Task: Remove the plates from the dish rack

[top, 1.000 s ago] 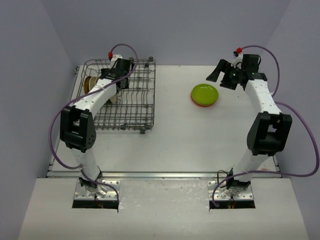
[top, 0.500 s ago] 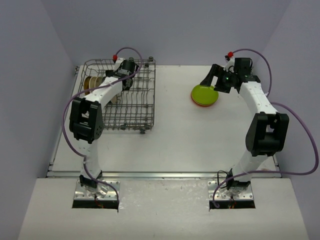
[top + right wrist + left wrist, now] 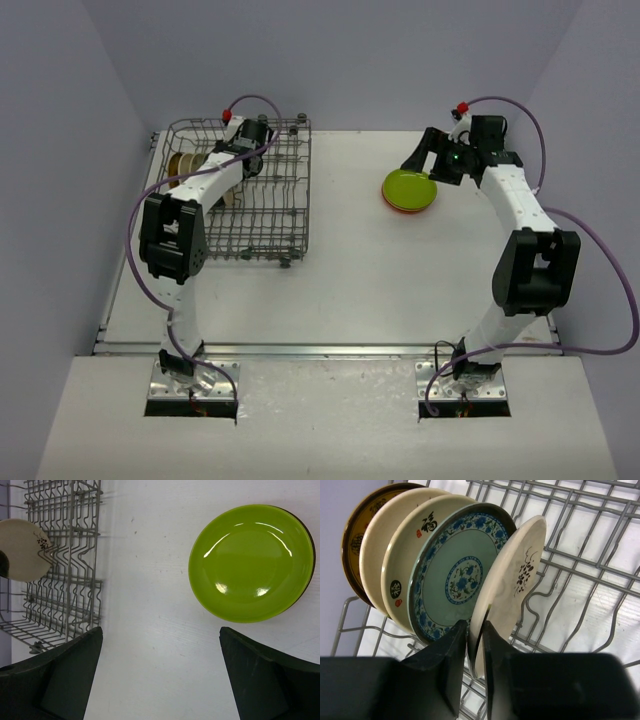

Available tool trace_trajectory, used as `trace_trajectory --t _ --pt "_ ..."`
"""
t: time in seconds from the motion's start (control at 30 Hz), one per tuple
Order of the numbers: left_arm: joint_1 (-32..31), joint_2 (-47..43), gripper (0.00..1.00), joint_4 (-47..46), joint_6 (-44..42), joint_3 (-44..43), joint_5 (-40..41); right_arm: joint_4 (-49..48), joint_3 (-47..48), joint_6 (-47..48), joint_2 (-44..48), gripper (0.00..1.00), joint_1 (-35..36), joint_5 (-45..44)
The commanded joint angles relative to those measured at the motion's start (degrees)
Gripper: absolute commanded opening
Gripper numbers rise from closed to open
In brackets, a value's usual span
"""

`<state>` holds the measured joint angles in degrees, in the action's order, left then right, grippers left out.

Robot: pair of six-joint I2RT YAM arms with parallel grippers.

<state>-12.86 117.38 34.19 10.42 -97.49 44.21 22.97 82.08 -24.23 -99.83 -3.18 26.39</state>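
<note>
Since a second ago, the left end effector [image 3: 475, 630] has been carried deeper into the dish rack [image 3: 580, 555], the right end effector [image 3: 160, 632] moved only slightly.
A beige-backed plate [image 3: 512, 580] is pinched by its rim in the left end effector, a teal-patterned plate [image 3: 455, 575] standing just left of it. The right end effector is held spread, the lime green plate [image 3: 252, 562] lying on the worktop [image 3: 150, 570] close by.

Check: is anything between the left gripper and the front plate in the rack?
Nothing visible. The left gripper straddles the rim of the beige plate; the teal-patterned plate leans close behind it in the dish rack.
</note>
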Motion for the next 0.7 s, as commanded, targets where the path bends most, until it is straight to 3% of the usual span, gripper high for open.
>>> trace_trajectory --t 0.0,0.2,0.5,0.6,0.67 --pt "0.5 -2.7 0.12 -2.8 -1.3 -0.3 2.7 -2.0 -0.3 0.4 2.8 0.99 0.2 0.6" --pt "0.5 -6.5 0.07 -3.7 -2.8 -0.1 3.3 -2.4 -1.2 -0.2 3.6 0.99 0.2 1.4" --pt "-0.5 -12.4 0.0 -3.7 -9.3 -6.6 4.1 -3.2 -1.7 -1.3 4.9 0.99 0.3 2.7" --pt "-1.9 -15.9 0.0 -4.5 -10.2 -6.1 -1.5 -4.4 -2.3 -2.3 5.6 0.99 0.4 6.1" --pt "-2.0 -20.1 0.0 -3.5 -8.8 -4.9 -10.6 -8.1 -3.5 -3.2 6.3 0.99 0.5 10.9"
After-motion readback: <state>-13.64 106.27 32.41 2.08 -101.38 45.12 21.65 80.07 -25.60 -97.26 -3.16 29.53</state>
